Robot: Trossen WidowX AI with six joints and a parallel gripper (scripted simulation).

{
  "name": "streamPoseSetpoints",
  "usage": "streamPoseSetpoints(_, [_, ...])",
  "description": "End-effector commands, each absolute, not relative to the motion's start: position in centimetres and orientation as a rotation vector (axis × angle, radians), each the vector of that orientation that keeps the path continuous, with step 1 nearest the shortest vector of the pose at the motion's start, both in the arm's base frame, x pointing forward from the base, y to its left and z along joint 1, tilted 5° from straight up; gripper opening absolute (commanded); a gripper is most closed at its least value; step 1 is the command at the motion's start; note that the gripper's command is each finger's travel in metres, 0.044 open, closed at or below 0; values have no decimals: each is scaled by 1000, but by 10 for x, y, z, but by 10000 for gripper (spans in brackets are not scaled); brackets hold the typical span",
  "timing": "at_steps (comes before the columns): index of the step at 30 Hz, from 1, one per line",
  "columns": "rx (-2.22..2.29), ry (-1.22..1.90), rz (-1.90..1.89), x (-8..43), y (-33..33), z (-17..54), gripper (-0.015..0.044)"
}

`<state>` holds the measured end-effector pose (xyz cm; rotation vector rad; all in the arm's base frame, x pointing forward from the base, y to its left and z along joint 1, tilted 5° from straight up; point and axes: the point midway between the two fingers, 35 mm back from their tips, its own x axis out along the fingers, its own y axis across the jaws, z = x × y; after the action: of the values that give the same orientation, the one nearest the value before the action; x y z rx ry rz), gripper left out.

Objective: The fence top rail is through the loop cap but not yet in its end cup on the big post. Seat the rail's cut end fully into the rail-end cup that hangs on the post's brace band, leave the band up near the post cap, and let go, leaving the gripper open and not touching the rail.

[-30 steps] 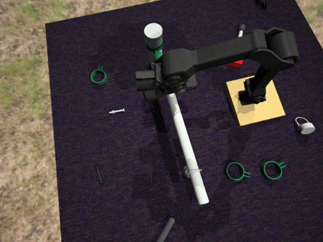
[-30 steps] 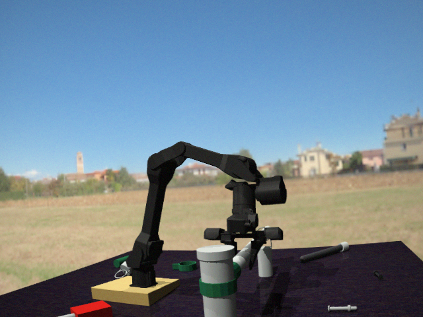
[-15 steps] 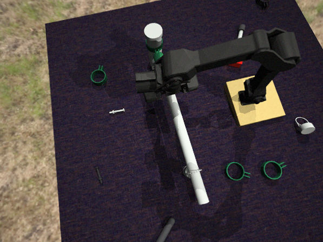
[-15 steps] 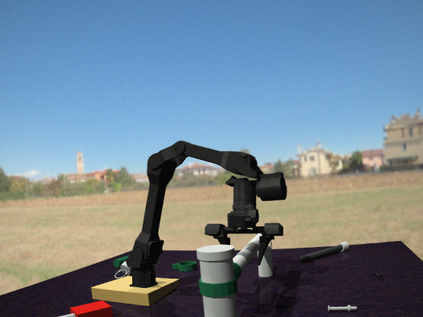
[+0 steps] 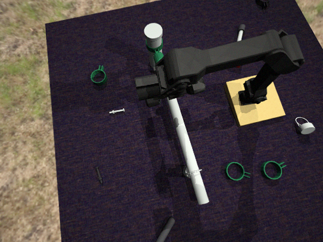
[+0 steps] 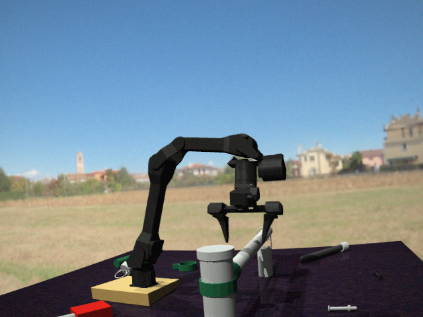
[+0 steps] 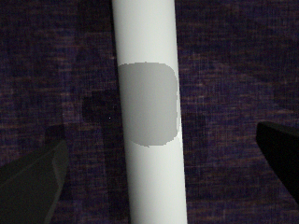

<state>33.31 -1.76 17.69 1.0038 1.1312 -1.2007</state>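
Observation:
The white top rail (image 5: 184, 135) (image 6: 250, 251) (image 7: 156, 187) slopes from the big post, through the loop cap (image 5: 186, 173) on the small post (image 6: 265, 264), to a free far end. In the exterior view its near end meets the green rail-end cup (image 5: 158, 57) (image 6: 236, 270) and appears inside it; the top view hides that joint behind the arm, so seating depth cannot be told. The green brace band (image 5: 151, 46) (image 6: 217, 288) is around the big post (image 6: 217, 271), a little below the post cap (image 5: 153, 31) (image 6: 215, 253). My gripper (image 6: 245, 242) (image 7: 161, 133) is wide open above the rail, fingers either side, not touching.
The wooden base (image 5: 267, 114) (image 6: 119, 294) is under the arm. A white bolt (image 5: 117, 111) (image 6: 341, 308), a dark pin (image 5: 99, 175), a dark rod (image 5: 163, 232) (image 6: 319, 253), a white looped cap (image 5: 307, 128) and loose green bands (image 5: 99, 83) lie about the table.

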Motion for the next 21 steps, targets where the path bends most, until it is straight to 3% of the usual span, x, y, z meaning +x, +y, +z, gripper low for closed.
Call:
streamPoseSetpoints(1, [1010,1124,-1195,331,-13,201,440])
streamPoseSetpoints(21, [1010,1124,-1195,330,-12,203,440])
